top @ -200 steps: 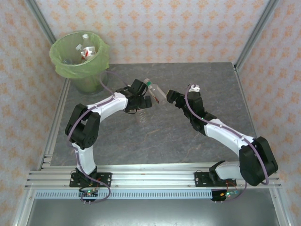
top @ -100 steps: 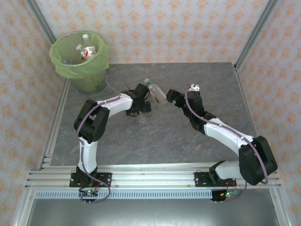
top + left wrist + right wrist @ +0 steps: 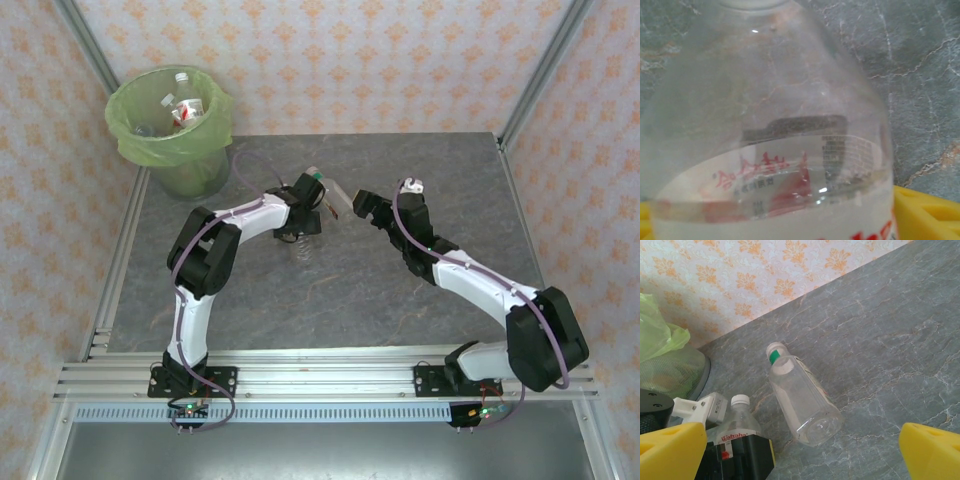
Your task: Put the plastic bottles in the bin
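Left gripper (image 3: 302,222) is down over a clear bottle with a red-and-white label (image 3: 770,125), one yellow finger (image 3: 927,215) on each side of it. I can't tell whether the pads are clamped on the plastic or just beside it. From the right wrist camera, this white-capped bottle looks to be on its side on the grey table (image 3: 890,340). A second clear bottle with a green neck band (image 3: 802,397) lies on its side just beside it.

My worry is the hold. The wall is thin, round and slick, so a squeeze off-centre could squirt the bottle out or push it into the other one, which would roll.

The right gripper (image 3: 800,455) hangs near, jaws wide apart with nothing in them, and a swing across could clip it.

The bin (image 3: 130,140) stands well apart at the far left corner with several bottles (image 3: 185,105) already inside. A loose hold could drop this one short of the rim.
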Available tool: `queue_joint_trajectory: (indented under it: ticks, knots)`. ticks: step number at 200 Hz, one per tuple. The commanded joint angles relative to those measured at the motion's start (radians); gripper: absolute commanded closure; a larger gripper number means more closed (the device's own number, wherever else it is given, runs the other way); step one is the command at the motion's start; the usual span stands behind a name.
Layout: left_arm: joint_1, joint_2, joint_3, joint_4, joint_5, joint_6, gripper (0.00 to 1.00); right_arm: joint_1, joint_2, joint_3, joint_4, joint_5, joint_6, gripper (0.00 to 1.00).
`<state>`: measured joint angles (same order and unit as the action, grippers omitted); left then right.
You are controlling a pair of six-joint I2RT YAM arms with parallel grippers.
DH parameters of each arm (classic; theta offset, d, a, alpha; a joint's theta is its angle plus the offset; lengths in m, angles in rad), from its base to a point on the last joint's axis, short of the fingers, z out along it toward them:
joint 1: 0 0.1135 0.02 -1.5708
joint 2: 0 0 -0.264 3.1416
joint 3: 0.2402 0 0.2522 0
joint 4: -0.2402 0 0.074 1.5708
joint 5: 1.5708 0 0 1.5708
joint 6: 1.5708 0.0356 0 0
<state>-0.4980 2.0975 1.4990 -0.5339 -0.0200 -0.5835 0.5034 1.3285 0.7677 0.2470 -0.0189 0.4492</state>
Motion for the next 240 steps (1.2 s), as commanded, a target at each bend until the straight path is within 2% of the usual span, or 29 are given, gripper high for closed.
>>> queue_joint_trajectory:
  ticks: [1, 48, 183, 213, 240]
  knots:
    - [-0.017, 0.005, 0.027, -0.044, -0.07, 0.033, 0.23, -0.002, 0.016, 0.036, -0.005, -0.006, 0.0, 0.01]
    - [-0.019, 0.008, 0.033, -0.039, -0.062, 0.044, 0.34, -0.002, 0.029, 0.045, -0.009, -0.016, -0.004, 0.01]
    - [-0.017, -0.137, -0.041, 0.031, -0.054, 0.11, 0.38, -0.001, 0.04, 0.055, -0.008, -0.032, -0.011, 0.01]
    - [-0.016, -0.182, -0.057, 0.037, -0.051, 0.117, 0.39, -0.002, 0.041, 0.056, -0.005, -0.104, -0.06, 0.01]
    - [-0.013, -0.247, -0.069, 0.037, -0.058, 0.126, 0.39, -0.001, 0.034, 0.049, 0.002, -0.107, -0.079, 0.01]
